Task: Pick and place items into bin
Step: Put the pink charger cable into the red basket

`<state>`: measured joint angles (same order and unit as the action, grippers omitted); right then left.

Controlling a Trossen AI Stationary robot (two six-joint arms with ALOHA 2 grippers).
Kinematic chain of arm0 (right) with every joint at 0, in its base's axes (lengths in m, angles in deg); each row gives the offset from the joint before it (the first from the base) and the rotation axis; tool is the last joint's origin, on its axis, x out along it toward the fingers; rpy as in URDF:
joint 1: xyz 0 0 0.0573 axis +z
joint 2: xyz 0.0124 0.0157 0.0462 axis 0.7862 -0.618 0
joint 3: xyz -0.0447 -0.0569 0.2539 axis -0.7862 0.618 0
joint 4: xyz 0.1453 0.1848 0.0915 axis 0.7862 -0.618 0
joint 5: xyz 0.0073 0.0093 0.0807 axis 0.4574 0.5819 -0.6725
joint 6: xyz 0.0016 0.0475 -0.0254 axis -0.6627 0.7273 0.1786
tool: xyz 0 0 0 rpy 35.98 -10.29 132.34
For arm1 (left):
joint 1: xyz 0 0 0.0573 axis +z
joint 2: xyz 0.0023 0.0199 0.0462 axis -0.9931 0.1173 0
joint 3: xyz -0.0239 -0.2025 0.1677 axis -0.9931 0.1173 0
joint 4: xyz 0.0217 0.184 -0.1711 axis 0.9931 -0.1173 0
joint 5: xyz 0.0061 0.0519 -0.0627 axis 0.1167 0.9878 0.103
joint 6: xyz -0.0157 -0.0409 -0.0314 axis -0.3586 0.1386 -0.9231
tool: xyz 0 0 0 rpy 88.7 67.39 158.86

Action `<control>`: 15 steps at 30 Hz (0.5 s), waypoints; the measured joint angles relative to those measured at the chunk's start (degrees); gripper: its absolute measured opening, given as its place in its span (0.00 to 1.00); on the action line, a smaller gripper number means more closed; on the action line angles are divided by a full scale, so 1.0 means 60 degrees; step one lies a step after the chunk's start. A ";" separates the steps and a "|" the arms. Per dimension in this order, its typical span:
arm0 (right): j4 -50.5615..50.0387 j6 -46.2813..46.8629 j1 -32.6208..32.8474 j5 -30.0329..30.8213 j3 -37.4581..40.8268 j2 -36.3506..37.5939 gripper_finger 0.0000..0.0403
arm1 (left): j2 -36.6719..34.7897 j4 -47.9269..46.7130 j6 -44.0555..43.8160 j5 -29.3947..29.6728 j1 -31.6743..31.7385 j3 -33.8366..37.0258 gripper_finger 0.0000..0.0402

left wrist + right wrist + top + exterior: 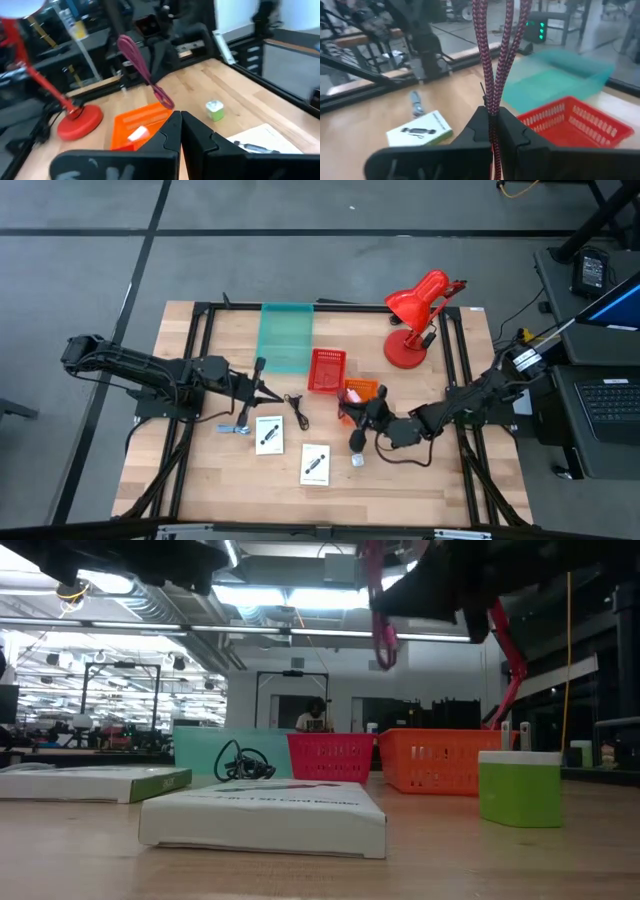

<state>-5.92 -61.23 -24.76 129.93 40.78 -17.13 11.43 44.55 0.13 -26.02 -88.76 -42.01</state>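
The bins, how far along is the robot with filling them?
Done: one small white piece lies in the orange bin. In hand: the right end effector is shut on the dark red cable, held above the table near that bin. Left: two white boxes, the black cable and a green-and-white block remain on the table. The left end effector is shut, empty.
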 joint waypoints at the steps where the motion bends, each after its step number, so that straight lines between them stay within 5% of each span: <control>1: -0.0010 0.0071 -0.0104 -0.0029 -0.0002 -0.0084 0.00 | 0.0000 -0.0002 -0.0146 0.0176 -0.0001 0.0000 0.01; 8: -0.0336 -0.0153 -0.0826 -0.0510 -0.0719 -0.0557 0.00 | 0.0000 -0.0073 -0.0449 0.0694 -0.0004 0.0000 0.01; 15: -0.3748 0.1169 -0.1736 -0.0808 -0.2063 -0.0578 0.00 | 0.0000 -0.0073 -0.0790 0.0694 0.0000 0.0000 0.01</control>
<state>-28.40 -54.22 -35.18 125.09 28.40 -20.59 11.43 44.12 -4.61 -21.85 -88.76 -42.01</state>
